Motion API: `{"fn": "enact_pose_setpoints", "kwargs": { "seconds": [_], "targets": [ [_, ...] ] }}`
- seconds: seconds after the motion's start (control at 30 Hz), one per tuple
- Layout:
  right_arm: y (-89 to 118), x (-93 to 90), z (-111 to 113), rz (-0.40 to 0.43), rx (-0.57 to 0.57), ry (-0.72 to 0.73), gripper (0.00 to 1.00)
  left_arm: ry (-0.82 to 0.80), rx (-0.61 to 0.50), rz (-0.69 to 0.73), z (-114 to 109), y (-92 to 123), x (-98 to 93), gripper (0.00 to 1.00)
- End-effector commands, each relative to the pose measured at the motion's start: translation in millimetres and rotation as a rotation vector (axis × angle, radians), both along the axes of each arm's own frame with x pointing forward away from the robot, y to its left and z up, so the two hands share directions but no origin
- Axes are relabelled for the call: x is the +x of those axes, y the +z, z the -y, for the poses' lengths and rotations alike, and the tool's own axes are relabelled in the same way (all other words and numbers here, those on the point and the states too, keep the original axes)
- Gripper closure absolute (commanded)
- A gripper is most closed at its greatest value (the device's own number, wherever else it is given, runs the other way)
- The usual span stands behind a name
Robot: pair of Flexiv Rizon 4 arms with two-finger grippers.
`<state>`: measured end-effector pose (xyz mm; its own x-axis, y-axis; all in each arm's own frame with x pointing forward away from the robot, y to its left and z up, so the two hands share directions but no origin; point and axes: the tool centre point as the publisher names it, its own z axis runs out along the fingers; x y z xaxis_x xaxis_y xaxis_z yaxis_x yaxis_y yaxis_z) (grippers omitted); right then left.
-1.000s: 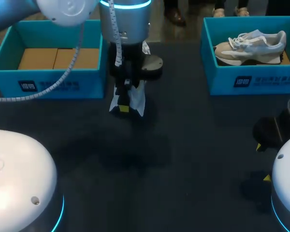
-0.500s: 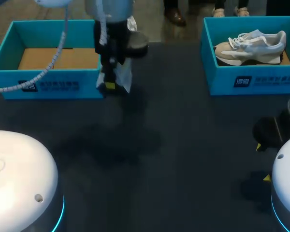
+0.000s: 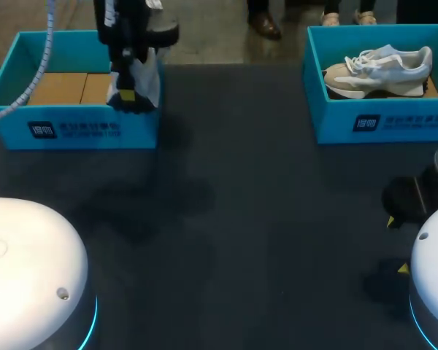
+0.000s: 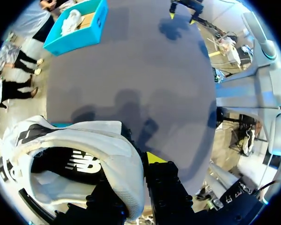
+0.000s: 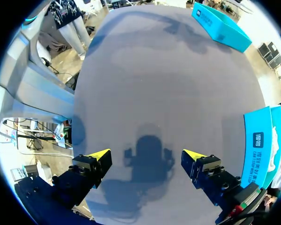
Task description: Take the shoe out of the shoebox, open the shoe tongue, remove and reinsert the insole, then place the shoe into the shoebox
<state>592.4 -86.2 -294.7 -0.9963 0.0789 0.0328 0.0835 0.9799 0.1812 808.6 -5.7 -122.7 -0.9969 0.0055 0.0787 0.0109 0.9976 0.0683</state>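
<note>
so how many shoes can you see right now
2. One shoe lies in the right shoebox. The second shoe hangs in the left gripper over the left shoebox, whose inside the arm partly hides.

Not much legible here tbh. Far-left shoebox (image 3: 11, 120) has a dark front label (image 3: 74, 130) with white characters, and the far-right shoebox (image 3: 332, 120) has one too, both too small to read. The shoe (image 4: 117, 154) shows a white logo (image 4: 82, 161) on its dark lining.

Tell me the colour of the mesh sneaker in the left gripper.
White sneaker, black inside; clearest in left wrist view.
</note>
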Motion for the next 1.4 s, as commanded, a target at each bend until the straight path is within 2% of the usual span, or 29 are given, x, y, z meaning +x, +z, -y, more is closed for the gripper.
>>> {"fn": "enact_pose_setpoints", "kwargs": {
  "seconds": [0.03, 0.27, 0.4, 0.73, 0.9, 1.17, 1.4],
  "targets": [
    [-0.4, -2.6, 0.2, 0.005, -0.002, -0.001, 0.0, 0.025, -0.007, -0.006, -17.4, -2.0, 8.1, 1.0],
    [-0.4, -2.6, 0.2, 0.005, -0.002, -0.001, 0.0, 0.065, -0.013, -0.018, -37.4, -3.8, 18.6, 1.0],
    [-0.4, -2.6, 0.2, 0.005, -0.002, -0.001, 0.0, 0.077, -0.006, -0.006, -48.9, -12.0, 19.7, 1.0],
    [-0.4, -2.6, 0.2, 0.005, -0.002, -0.001, 0.0, 0.076, -0.02, 0.004, -81.9, -14.4, 37.5, 1.0],
    [-0.4, -2.6, 0.2, 0.005, -0.002, -0.001, 0.0, 0.024, -0.061, 0.011, -103.9, -10.3, 53.2, 1.0],
    [-0.4, -2.6, 0.2, 0.005, -0.002, -0.001, 0.0, -0.017, -0.057, -0.025, -129.2, -5.9, 76.9, 1.0],
    [-0.4, -2.6, 0.2, 0.005, -0.002, -0.001, 0.0, -0.046, -0.072, -0.051, -156.2, 2.0, 108.4, 1.0]
  ]
}}
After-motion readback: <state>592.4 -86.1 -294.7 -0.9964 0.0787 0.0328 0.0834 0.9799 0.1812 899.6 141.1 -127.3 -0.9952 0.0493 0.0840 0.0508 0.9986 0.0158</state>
